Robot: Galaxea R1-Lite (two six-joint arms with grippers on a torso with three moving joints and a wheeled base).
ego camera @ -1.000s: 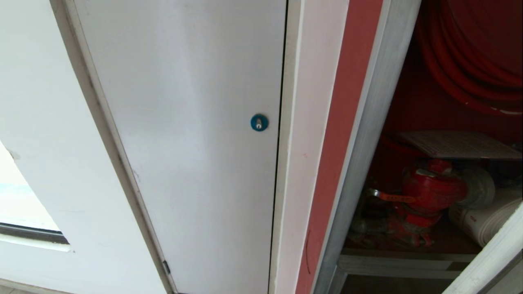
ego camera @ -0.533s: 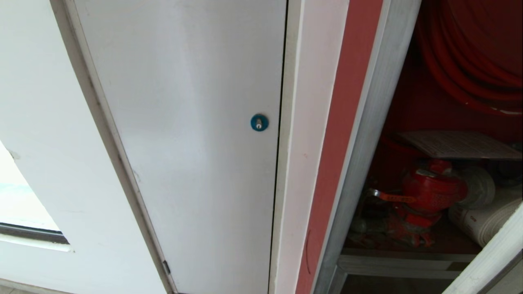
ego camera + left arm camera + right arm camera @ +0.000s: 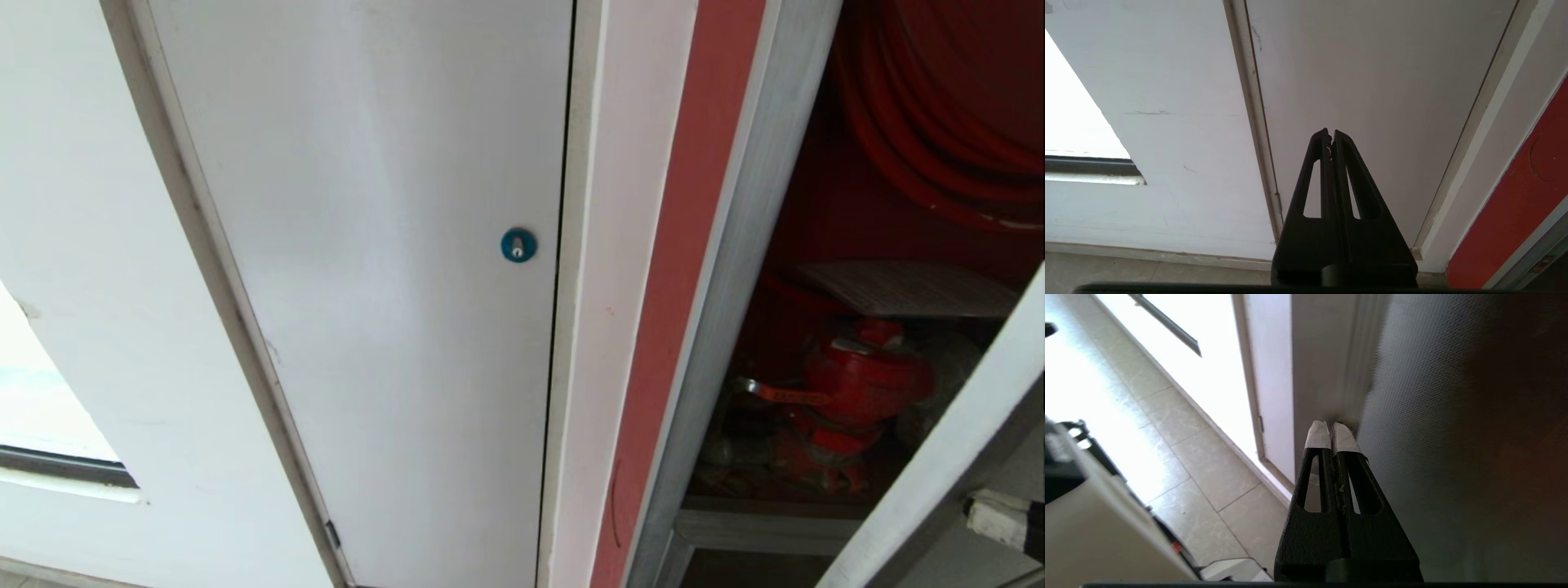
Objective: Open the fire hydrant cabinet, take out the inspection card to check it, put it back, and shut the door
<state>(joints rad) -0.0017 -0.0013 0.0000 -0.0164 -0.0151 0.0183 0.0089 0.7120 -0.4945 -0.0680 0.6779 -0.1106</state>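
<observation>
One inspection card (image 3: 902,287) sits above one red valve (image 3: 861,380). Right gripper (image 3: 1330,428) is clenched empty against the door (image 3: 1453,437); left gripper (image 3: 1330,134) too, parked.

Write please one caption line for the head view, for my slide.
Door swinging across the open fire hydrant cabinet, inspection card lying above the red valve.

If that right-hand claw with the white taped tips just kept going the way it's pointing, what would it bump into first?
Most likely the door. The right gripper, shut, points at the silver frame edge where it joins the dark tinted glass, with nothing between them. The tips look very close to the frame, perhaps touching already; depth is hard to judge here.
</observation>
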